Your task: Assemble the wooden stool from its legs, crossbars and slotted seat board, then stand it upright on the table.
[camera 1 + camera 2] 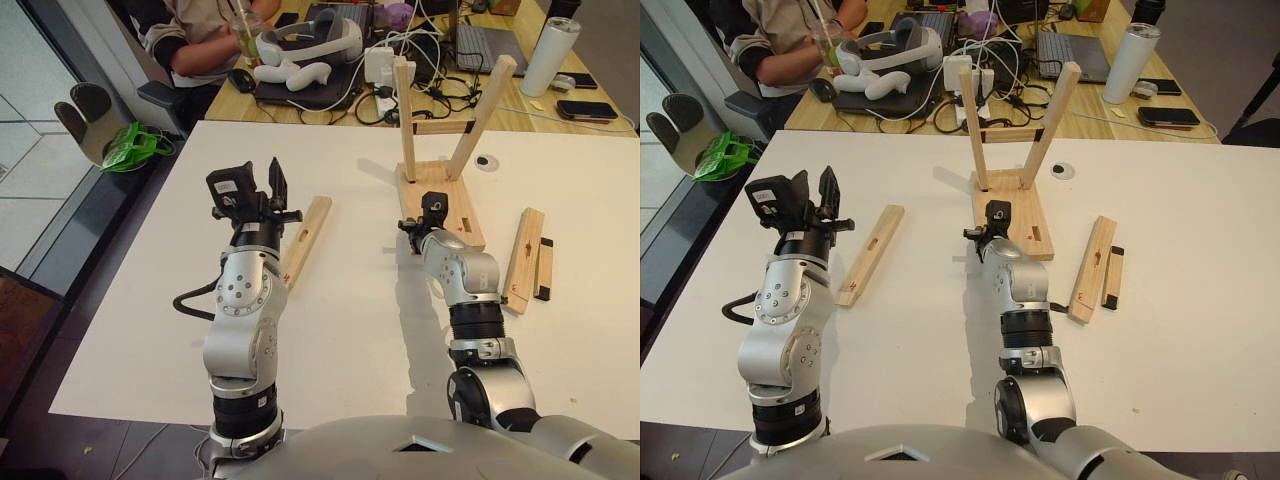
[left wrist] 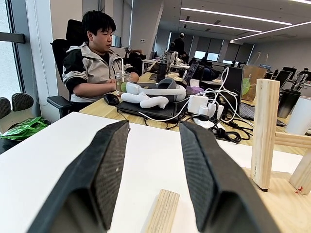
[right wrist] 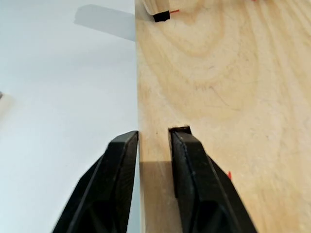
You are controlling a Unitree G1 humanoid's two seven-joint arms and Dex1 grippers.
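**Left eye view:** the stool is about half built. The seat board [image 1: 462, 205] lies flat on the table [image 1: 350, 330] towards the far side. It has 2 fitted legs [image 1: 405, 120] standing up out of it and 1 crossbar [image 1: 443, 127] between them. Still to go in are 1 loose leg [image 1: 306, 240] lying flat beside your left gripper [image 1: 278, 195], a second loose leg [image 1: 523, 258] to the right of the board, and a short crossbar [image 1: 543, 270] just beside that leg. Your right gripper [image 1: 415, 225] sits at the board's near left corner. The left gripper is raised off the table with its jaws spread and holds nothing.

**Right eye view:** same layout. 2 legs are in, 2 are out, and the stool is not yet turned upright.

**Left wrist view:** the fingers [image 2: 107, 165] stand wide apart with nothing between them. The end of the loose leg lies below and just ahead of them, not touched. The fitted legs stand further off.

**Right wrist view:** the fingers [image 3: 121, 179] straddle the board's edge. 1 is off the board on the table side, and the other is at an empty slot [image 3: 180, 128]. They look closed on the thin strip of wood between edge and slot, so I judge that you're pinching the board there.

**What's left:** you have 2 legs and 1 crossbar to seat, then the flip onto its feet.
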